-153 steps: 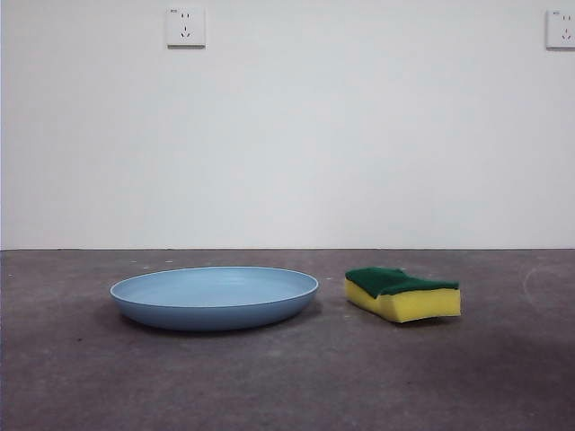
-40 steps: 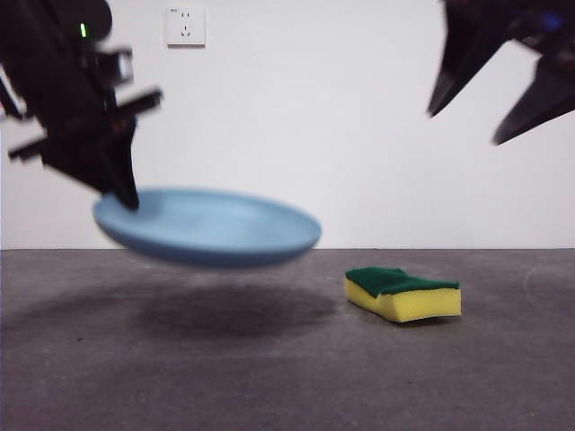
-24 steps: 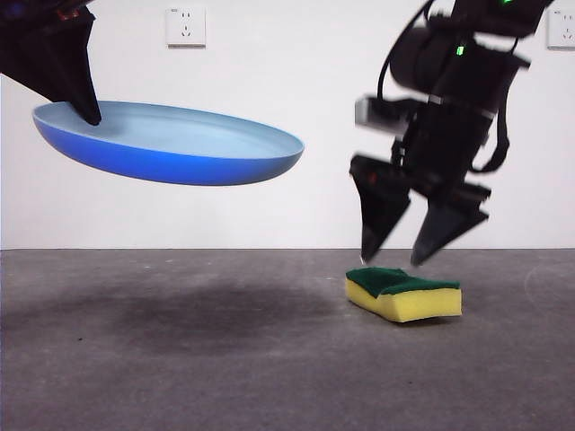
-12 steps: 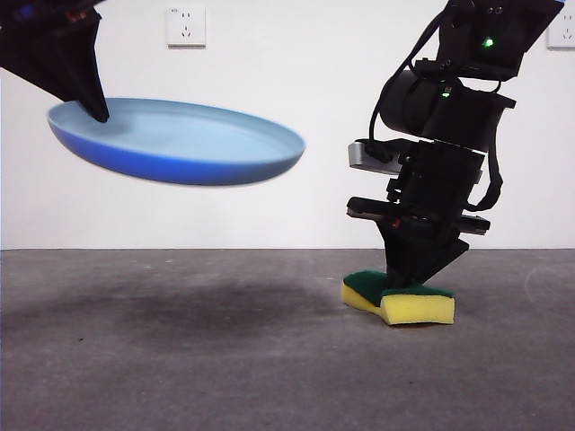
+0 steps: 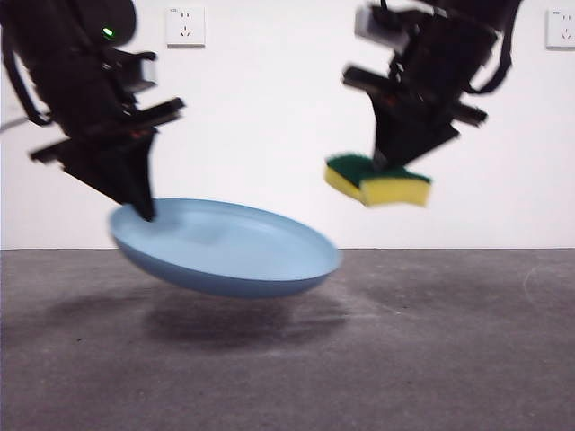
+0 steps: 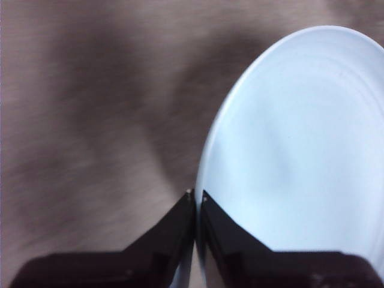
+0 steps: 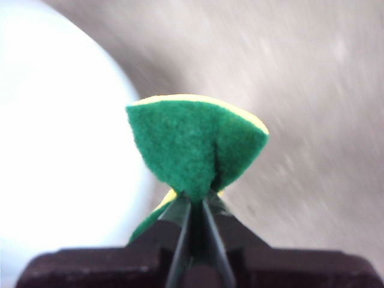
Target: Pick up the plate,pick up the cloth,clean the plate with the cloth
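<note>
currently both items airborne: left claw (image 5: 144,211) pinches plate (image 5: 225,251) by rim, tilted above bench (image 5: 431,359); right claw (image 5: 388,162) squeezes cloth (image 5: 377,181). we judge foam soft, plate stiff, light, prob. slippery.

plate (image 6: 300,156) edge cut off, blurred
</note>
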`<action>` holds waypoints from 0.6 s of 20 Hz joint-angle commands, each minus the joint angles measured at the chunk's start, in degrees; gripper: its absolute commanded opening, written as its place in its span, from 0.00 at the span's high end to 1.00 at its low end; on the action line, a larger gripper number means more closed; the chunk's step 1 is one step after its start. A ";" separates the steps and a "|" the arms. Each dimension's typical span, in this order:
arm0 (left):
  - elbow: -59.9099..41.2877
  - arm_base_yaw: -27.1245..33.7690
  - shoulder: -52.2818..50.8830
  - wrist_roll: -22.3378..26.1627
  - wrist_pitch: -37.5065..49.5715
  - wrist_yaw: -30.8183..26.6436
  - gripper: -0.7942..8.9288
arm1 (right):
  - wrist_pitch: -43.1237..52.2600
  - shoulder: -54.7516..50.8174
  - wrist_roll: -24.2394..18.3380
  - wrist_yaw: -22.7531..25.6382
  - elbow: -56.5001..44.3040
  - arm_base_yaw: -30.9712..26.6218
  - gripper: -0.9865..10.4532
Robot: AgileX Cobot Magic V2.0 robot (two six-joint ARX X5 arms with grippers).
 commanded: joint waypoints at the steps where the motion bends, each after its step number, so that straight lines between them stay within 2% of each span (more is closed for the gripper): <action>1: -0.17 -2.84 0.66 -3.63 4.00 4.55 0.93 | 1.53 0.28 1.11 -1.79 -0.31 2.32 0.93; 4: -0.17 -6.64 0.66 -6.62 9.31 4.74 0.93 | 2.84 2.36 1.18 -2.93 -0.33 5.77 0.93; 8: -0.17 -8.41 0.66 -9.38 12.66 4.72 0.93 | 2.19 5.97 1.16 -3.04 -0.33 11.06 0.93; 12: -0.17 -7.93 0.66 -9.57 12.52 4.63 0.93 | -7.48 6.56 -0.63 -1.20 -0.33 13.70 0.93</action>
